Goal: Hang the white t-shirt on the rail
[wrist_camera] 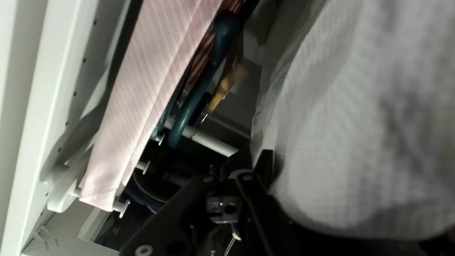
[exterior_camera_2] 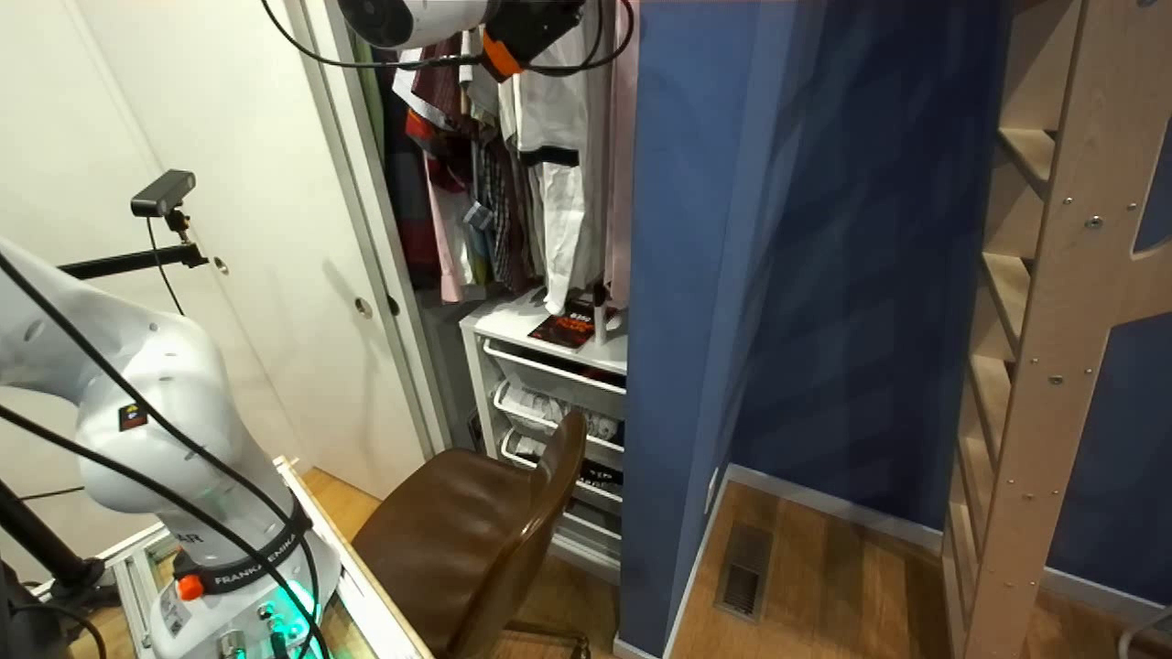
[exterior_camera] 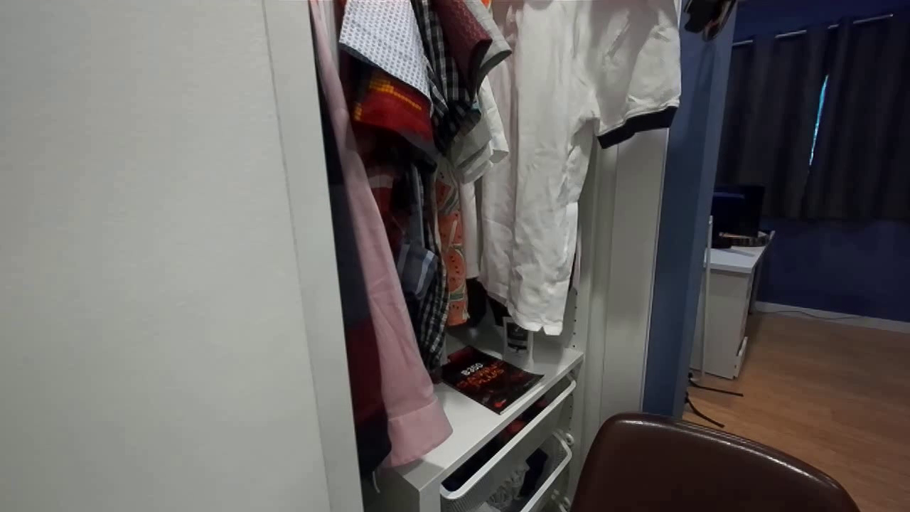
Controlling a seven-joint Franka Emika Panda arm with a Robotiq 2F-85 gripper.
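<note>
1. The white fabric short-sleeved t-shirt (exterior_camera: 551, 178) with a black sleeve band hangs, its hem showing above the front edge of the flat white tabletop (exterior_camera: 469, 428).
2. A white tubular rail (wrist_camera: 213, 143) shows beyond the black two-fingered gripper (wrist_camera: 236, 170); the latter is pinching something.
3. A black, red-lettered booklet (exterior_camera: 490, 380) lies just beside that edge.

1. Carries a dark booklet (exterior_camera: 489, 382), lying flat on the white cabinet top (exterior_camera: 466, 428) — lettered in white and red.
2. Bears a black-and-white item (exterior_camera: 517, 340) near it — too small to tell.
3. Holds a brown chair (exterior_camera_2: 453, 513), white desk (exterior_camera: 725, 320) and dark cables (exterior_camera: 718, 390) on the wooden floor (exterior_camera: 817, 384).
</note>
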